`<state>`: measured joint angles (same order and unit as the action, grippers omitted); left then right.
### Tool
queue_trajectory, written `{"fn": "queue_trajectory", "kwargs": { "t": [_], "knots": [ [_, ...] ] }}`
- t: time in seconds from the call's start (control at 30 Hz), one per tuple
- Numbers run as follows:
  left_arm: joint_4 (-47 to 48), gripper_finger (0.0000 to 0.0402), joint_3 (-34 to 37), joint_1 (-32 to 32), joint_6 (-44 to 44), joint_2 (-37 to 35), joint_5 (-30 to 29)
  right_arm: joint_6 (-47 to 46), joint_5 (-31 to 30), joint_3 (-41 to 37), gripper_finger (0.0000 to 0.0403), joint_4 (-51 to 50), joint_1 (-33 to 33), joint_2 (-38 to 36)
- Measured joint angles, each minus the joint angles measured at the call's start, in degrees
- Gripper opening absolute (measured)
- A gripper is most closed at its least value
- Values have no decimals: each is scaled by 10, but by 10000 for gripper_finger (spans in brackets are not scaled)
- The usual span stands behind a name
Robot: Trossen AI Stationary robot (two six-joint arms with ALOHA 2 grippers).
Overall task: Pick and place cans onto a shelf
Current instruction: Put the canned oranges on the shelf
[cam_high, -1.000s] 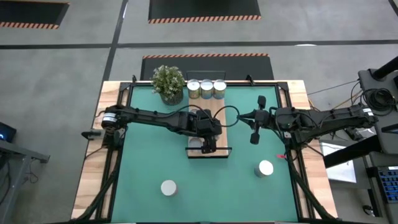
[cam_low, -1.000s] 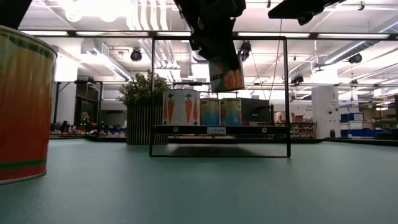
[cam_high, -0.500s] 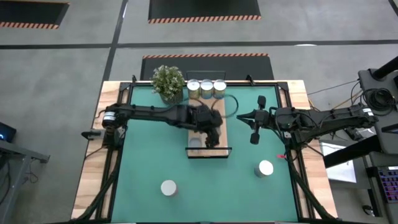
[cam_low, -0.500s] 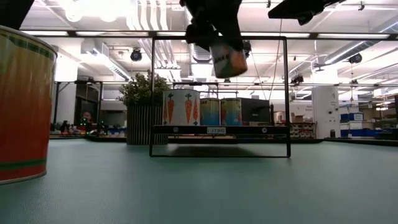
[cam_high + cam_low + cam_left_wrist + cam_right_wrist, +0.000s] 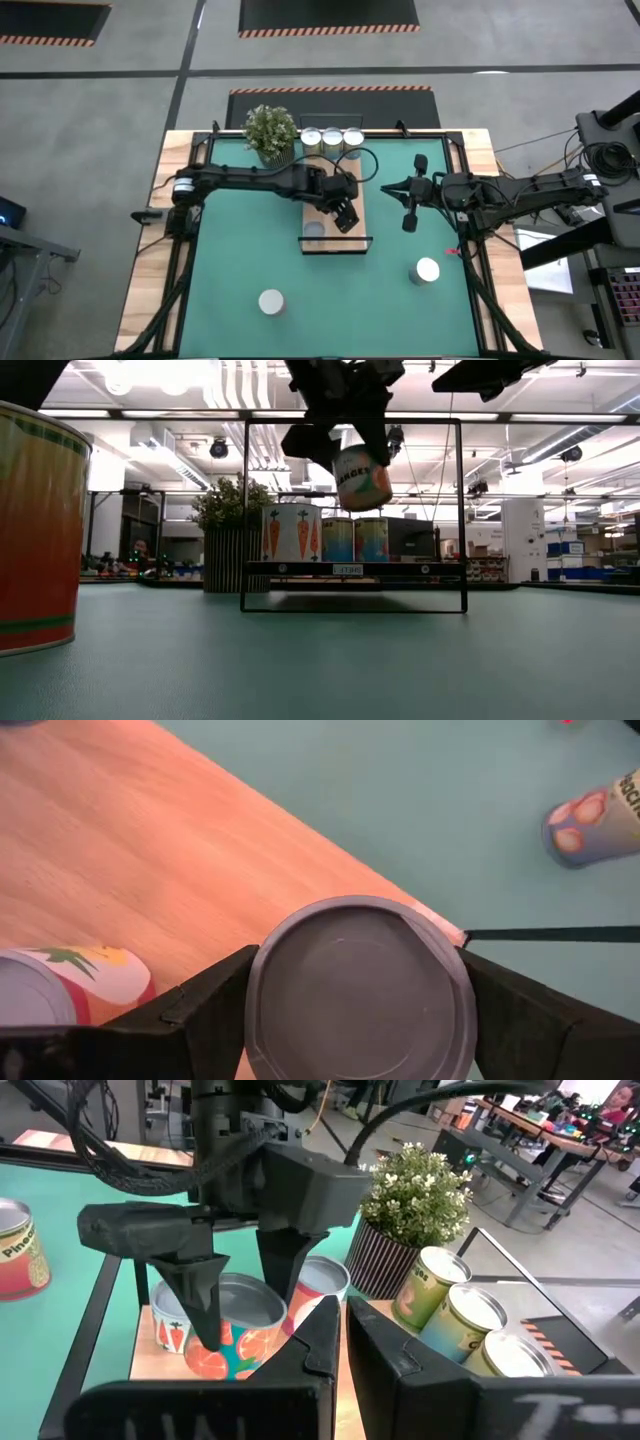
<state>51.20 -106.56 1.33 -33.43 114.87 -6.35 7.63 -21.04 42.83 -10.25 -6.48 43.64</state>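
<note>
My left gripper (image 5: pixel 345 212) is shut on a can with an orange-and-teal label (image 5: pixel 362 477), held above the wooden shelf board (image 5: pixel 350 190). The can also shows in the left wrist view (image 5: pixel 360 985) and the right wrist view (image 5: pixel 235 1330). Three cans (image 5: pixel 332 140) stand on the shelf's far end, and a carrot-labelled can (image 5: pixel 314 230) stands on its near end. Two cans (image 5: pixel 271 301) (image 5: pixel 427 270) stand on the green mat. My right gripper (image 5: pixel 408 215) is shut and empty, in the air right of the shelf. My left gripper pinches the can's curved side (image 5: pixel 255 1010) between its two fingers, one on either side, near the can's upper end. The fingers (image 5: pixel 205 1295) come from above, pointing down. The can hangs below them, tilted, clear of the shelf board.
A potted plant (image 5: pixel 271 133) stands at the far left of the shelf. The shelf's black wire frame (image 5: pixel 460 510) rises at its ends. In the low view one can (image 5: pixel 35 530) stands very near the camera. The green mat (image 5: pixel 240 250) lies bare on both sides of the shelf.
My left gripper has gone with the can from over the shelf's near end a little toward the far edge and has turned at the wrist. The can, near upright before, now hangs tilted. It has stayed clear of the shelf.
</note>
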Motion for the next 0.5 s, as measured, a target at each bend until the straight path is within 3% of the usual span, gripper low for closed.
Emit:
{"fn": "queue_trajectory", "kwargs": {
  "t": [0.5],
  "knots": [
    [8,284,5,8,7,25,5,1,0,0,13,0,0,0]
  ]
}}
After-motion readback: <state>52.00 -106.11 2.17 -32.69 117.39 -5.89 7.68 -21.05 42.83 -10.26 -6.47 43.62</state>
